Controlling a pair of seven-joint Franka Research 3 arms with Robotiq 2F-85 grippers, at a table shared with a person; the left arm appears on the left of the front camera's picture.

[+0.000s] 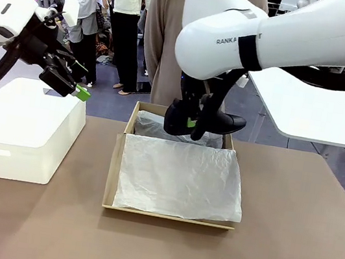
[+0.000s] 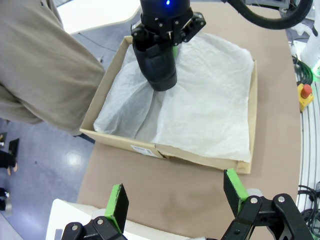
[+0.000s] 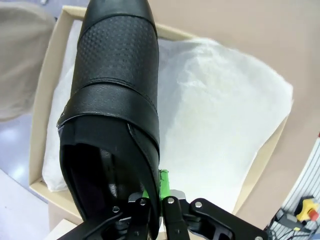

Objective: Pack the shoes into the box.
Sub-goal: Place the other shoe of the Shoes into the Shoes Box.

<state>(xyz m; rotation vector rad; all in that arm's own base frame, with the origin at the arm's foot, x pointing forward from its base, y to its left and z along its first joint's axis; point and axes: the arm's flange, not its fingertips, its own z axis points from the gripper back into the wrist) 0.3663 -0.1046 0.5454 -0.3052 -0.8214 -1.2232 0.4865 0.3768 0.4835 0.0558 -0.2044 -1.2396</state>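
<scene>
Right gripper [image 3: 159, 186] pinched tight on the rear collar of one black shoe [image 3: 117, 75]. The shoe juts out beyond its fingertips, with the box [image 1: 114, 166] directly beneath. Left gripper [image 2: 175, 200] spread wide, empty.

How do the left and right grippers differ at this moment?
The left gripper is open and empty; the right gripper is shut on a black shoe. The left hangs near the white box; the right is over the cardboard box. Both are black two-finger grippers.

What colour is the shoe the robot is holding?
The shoe is black, with a dimpled panel; clearest in the right wrist view.
</scene>
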